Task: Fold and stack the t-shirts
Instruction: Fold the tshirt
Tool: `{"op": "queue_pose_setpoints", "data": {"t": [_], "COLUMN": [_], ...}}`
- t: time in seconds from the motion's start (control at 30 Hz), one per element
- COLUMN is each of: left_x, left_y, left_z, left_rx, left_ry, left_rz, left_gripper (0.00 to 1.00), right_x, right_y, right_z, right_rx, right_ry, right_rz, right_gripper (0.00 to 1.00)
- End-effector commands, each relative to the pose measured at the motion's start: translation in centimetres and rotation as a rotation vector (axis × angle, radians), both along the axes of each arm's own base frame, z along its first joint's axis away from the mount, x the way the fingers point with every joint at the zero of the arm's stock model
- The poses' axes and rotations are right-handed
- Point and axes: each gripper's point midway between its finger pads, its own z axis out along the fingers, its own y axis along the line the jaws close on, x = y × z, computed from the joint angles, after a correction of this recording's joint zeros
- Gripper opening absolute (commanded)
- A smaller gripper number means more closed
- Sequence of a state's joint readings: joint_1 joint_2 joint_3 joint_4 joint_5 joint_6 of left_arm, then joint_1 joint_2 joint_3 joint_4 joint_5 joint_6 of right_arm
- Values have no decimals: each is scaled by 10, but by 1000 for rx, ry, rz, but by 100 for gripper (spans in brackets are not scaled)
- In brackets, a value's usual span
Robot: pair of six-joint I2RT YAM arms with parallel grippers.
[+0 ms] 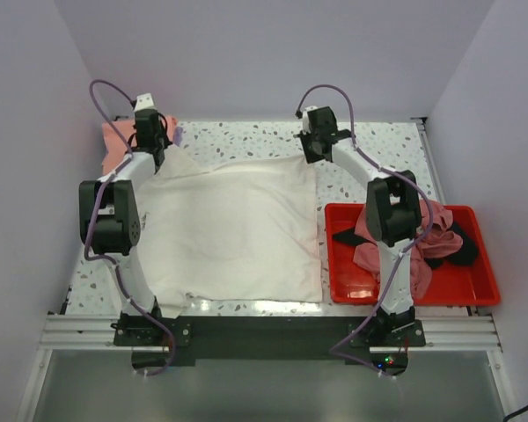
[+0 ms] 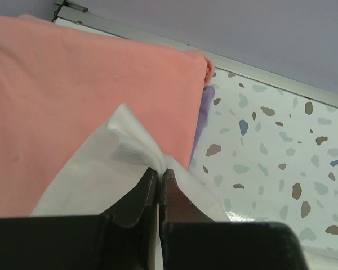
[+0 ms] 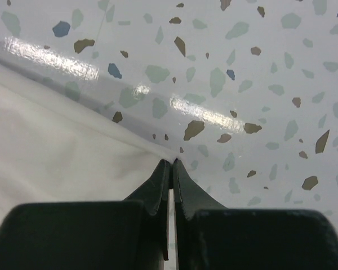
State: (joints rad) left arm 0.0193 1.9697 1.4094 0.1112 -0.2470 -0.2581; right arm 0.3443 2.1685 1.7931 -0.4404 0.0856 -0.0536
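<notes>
Cream-white t-shirt [image 1: 233, 229]: lies spread flat on the tabletop [image 3: 242, 67], nearer the arm bases than both tools, with its two far corners at their tips.
Left tool [image 2: 159, 171]: pinched tight on the far-left corner; a small peak of white cloth stands just ahead of the tips.
Right tool [image 3: 172, 164]: jaws pressed together at the far-right corner; the cloth runs off to its left and seems caught between the tips.
Neighbours: a folded salmon-pink t-shirt [image 2: 73, 95] lies just ahead of the left tool, under the held corner, and the edge of a lavender t-shirt [image 2: 203, 109] shows beside it. A heap of t-shirts [image 1: 431, 225] sits in the red tray [image 1: 348, 283], well back from the right tool.
Step in hand: probably spreading the t-shirt, pulling its far edge straight and flat.
Doing it well: raise both corners together and level. Keep the cloth taut between the tools so the middle does not sag. Lift the left corner clear so the salmon-pink t-shirt is not dragged. Lay the far edge down straight before letting go.
Writing: no brand, label or print can be read.
</notes>
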Motion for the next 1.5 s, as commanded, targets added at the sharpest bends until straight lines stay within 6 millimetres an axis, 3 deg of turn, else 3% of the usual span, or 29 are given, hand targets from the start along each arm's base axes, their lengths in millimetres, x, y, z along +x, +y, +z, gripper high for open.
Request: {"op": "queue_pose_setpoints", "data": {"t": [0.0,0.23,0.27,0.33,0.37,0.43,0.47,0.53,0.57,0.63,0.87,1.23,1.47], "left_x": [19,-4,-12,-28,-35,-58,-66,-87,-94,-111,-161,-237,-259], "left_y": [-1,2,4,7,8,11,9,12,12,10,18,19,12], "left_z": [46,65,71,60,69,51,62,51,61,52,56,22,5], "left_rx": [18,-31,-47,-54,-72,-80,-104,-118,-147,-164,-184,-230,-265], "left_ry": [-136,-125,-127,-74,-93,-17,-41,-1,-27,2,46,159,205], "left_rz": [-12,53,70,107,128,165,175,215,235,244,343,453,451], "left_gripper": [0,0,0,0,0,0,0,0,0,0,0,0,0], "right_x": [20,4,1,-7,-10,-19,-23,-32,-35,-46,-82,-113,-124], "right_y": [7,4,5,3,3,2,3,1,-1,0,2,-5,-13], "right_z": [34,46,48,54,55,62,64,70,73,78,77,71,57], "right_rx": [28,38,43,45,45,44,49,52,51,62,76,68,42], "right_ry": [-94,-86,-84,-85,-84,-86,-84,-89,-91,-87,-45,1,40], "right_rz": [23,30,36,42,53,71,83,99,100,122,236,256,246], "right_gripper": [0,0,0,0,0,0,0,0,0,0,0,0,0]}}
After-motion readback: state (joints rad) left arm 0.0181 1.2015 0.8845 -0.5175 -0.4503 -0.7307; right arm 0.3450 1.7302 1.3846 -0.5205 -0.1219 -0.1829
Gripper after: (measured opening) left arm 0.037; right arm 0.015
